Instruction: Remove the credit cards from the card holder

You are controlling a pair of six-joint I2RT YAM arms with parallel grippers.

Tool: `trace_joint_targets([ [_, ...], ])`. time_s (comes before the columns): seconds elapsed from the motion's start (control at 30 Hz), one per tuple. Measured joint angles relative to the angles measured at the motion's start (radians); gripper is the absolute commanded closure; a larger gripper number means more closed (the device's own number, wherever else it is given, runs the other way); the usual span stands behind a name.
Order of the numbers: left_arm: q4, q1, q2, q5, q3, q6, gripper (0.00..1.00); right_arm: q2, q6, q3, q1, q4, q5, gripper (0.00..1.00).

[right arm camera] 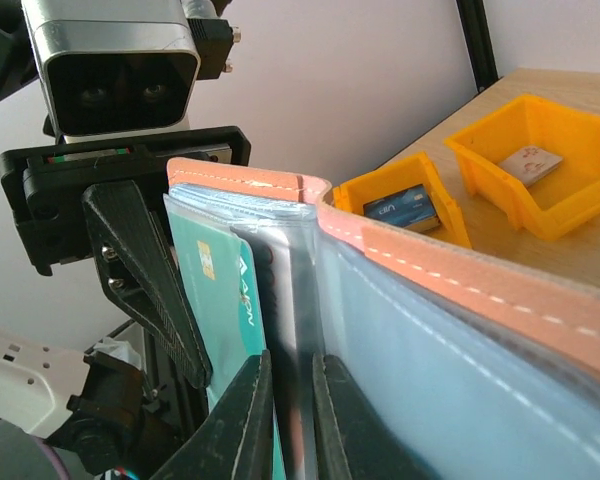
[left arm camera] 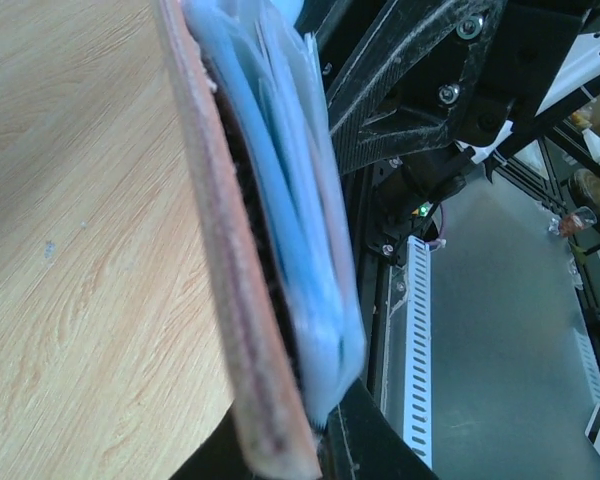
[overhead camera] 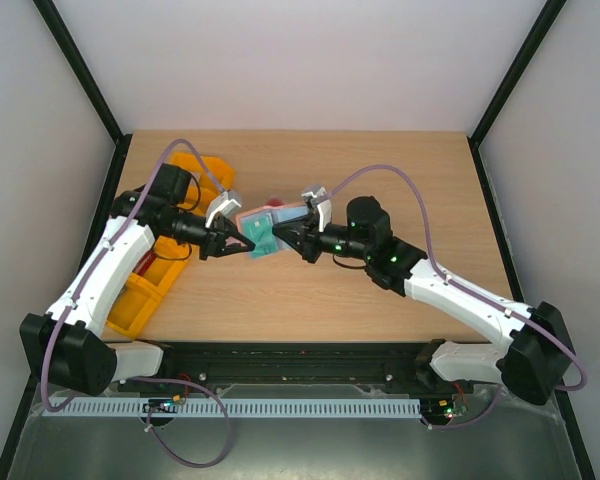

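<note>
The card holder is held up off the table between both arms, reddish-brown outside and grey-blue inside. My left gripper is shut on one end of it, its fingers pinching the outer edge. A teal-green credit card stands in the holder, partly out. My right gripper is closed on a thin pale sheet with a dark red mark, apparently the pale card in its clear sleeve, right beside the teal card.
Orange bins stand along the table's left side. Two of them each hold a card. The left gripper's wrist camera sits close behind the holder. The dark rail runs along the near edge.
</note>
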Motion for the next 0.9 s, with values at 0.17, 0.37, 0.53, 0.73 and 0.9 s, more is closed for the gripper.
trace_joint_targets([
  [0.17,-0.02,0.005,0.0,0.007,0.0,0.029,0.98,0.018,-0.011,0.014,0.0,-0.006,-0.024,0.87],
  [0.37,-0.032,0.008,0.0,0.01,0.0,0.041,0.98,0.028,-0.026,0.019,0.018,0.003,-0.032,0.83],
  [0.53,-0.035,0.009,0.0,0.009,0.0,0.042,0.98,0.047,-0.031,0.028,0.026,0.014,-0.043,0.84],
  [0.73,-0.038,0.009,0.0,0.012,0.0,0.039,0.98,0.05,-0.021,0.029,0.019,0.031,-0.068,0.86],
  [0.9,-0.033,0.009,0.0,0.011,-0.002,0.008,0.98,0.063,0.0,0.029,0.005,0.053,-0.125,0.82],
])
